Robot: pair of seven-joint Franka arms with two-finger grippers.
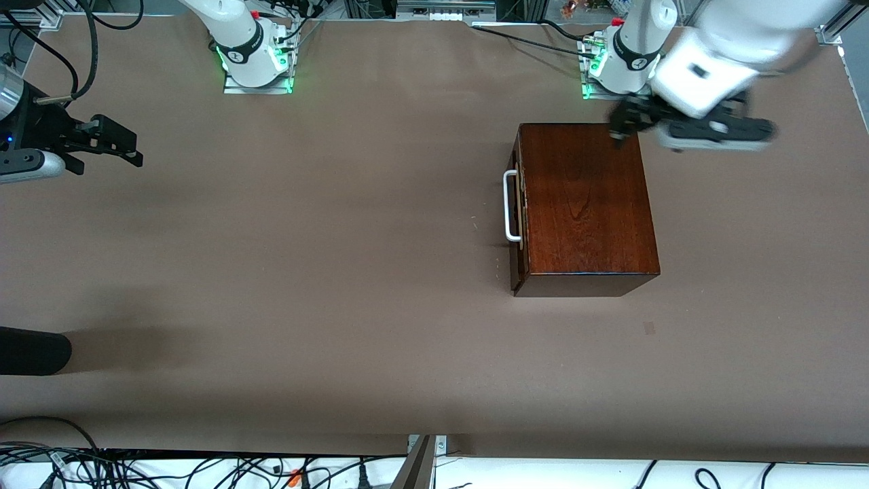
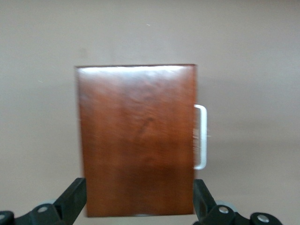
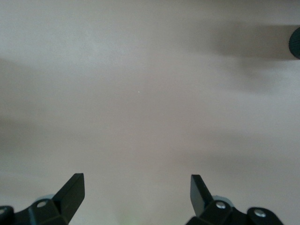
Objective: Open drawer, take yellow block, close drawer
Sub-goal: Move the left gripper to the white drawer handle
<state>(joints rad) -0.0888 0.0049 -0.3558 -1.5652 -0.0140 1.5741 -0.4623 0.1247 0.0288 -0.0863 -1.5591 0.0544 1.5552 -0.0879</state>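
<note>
The glossy mahogany box (image 1: 587, 204) stands on the table toward the left arm's end. Its drawer (image 1: 517, 207) is shut, with the white U-shaped handle (image 1: 510, 206) facing the right arm's end. The box also fills the left wrist view (image 2: 136, 140), with the handle (image 2: 201, 137) at its side. My left gripper (image 1: 628, 125) hangs open over the box's top edge nearest the robot bases. My right gripper (image 1: 112, 144) is open and empty over bare table at the right arm's end, waiting. The yellow block is hidden.
A dark rounded object (image 1: 30, 350) juts in at the table's edge at the right arm's end, nearer the front camera; it also shows in the right wrist view (image 3: 295, 42). Cables (image 1: 204, 468) lie along the front edge. Brown table surface (image 1: 305, 258) spreads around the box.
</note>
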